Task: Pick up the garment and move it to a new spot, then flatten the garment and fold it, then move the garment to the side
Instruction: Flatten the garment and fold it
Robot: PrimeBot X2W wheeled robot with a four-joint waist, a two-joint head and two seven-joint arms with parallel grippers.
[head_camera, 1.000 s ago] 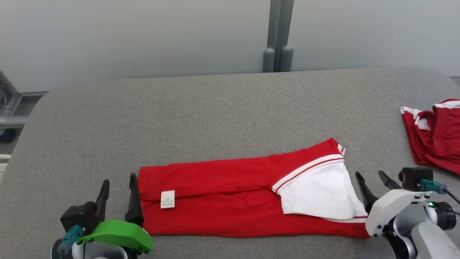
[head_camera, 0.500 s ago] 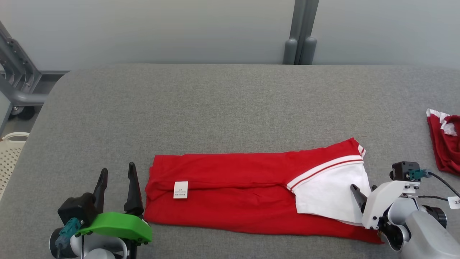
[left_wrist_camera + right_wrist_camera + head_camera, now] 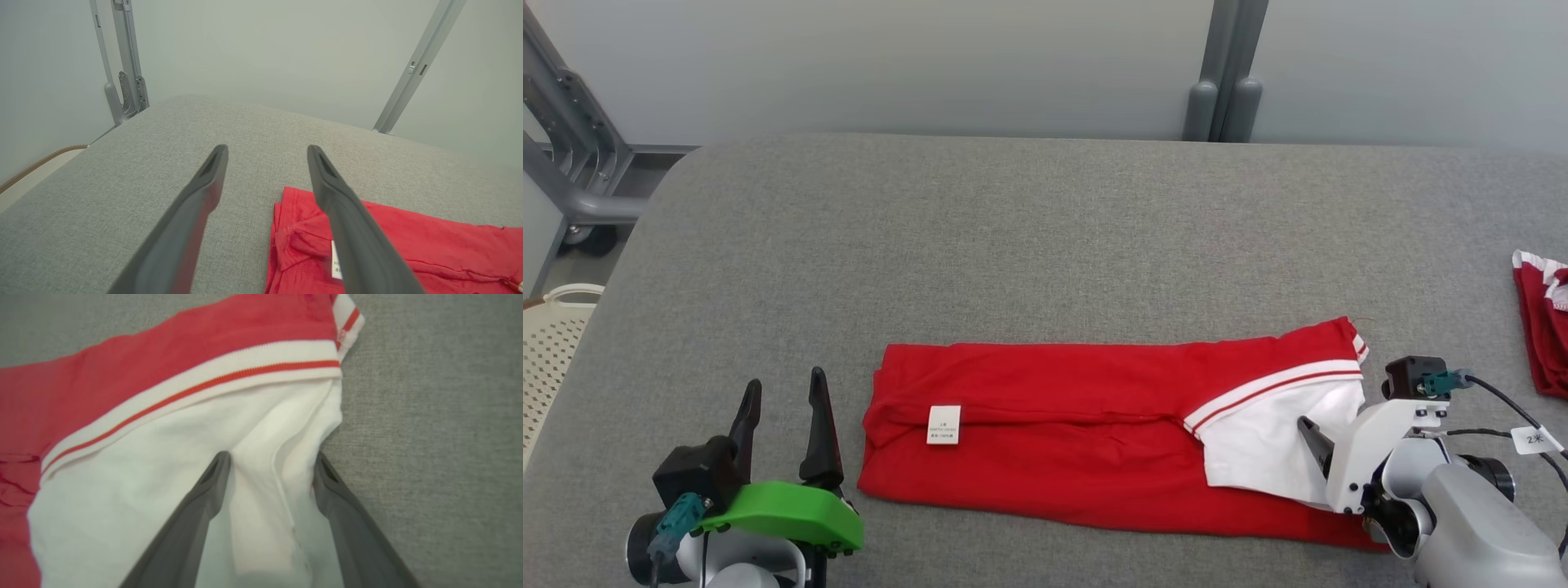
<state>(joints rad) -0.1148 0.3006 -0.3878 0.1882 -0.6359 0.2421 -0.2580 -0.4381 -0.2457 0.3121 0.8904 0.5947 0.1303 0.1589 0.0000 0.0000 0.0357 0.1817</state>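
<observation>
The red garment (image 3: 1078, 433) lies folded into a long strip across the near part of the grey worktop (image 3: 1013, 261), running left to right. Its right end shows a white panel (image 3: 1258, 441) edged with white ribbing that has a thin red stripe through it.

Writing-wise there's not much. A small white label (image 3: 943, 425) sits on the red fabric near the left end, right by a fold line. It has a few lines of print, but they're way too small to read in either the head view or the left wrist view. A little white tag (image 3: 1535, 441) hangs on the cable by the right arm, and it looks like it says "2米", though it's tiny.

The left gripper (image 3: 786, 380) is wide open with nothing in it. It's parked just left of the garment's left edge, fingers pointing away from the robot.

The right gripper (image 3: 272, 455) is over the white panel at the right end. Its fingers are spread apart with a raised white fold between them, not pinched shut on anything.

A second red piece with white trim (image 3: 1543, 343) lies at the worktop's far right edge, well apart from the folded one. A perforated white basket (image 3: 556, 343) sits off the left side.
</observation>
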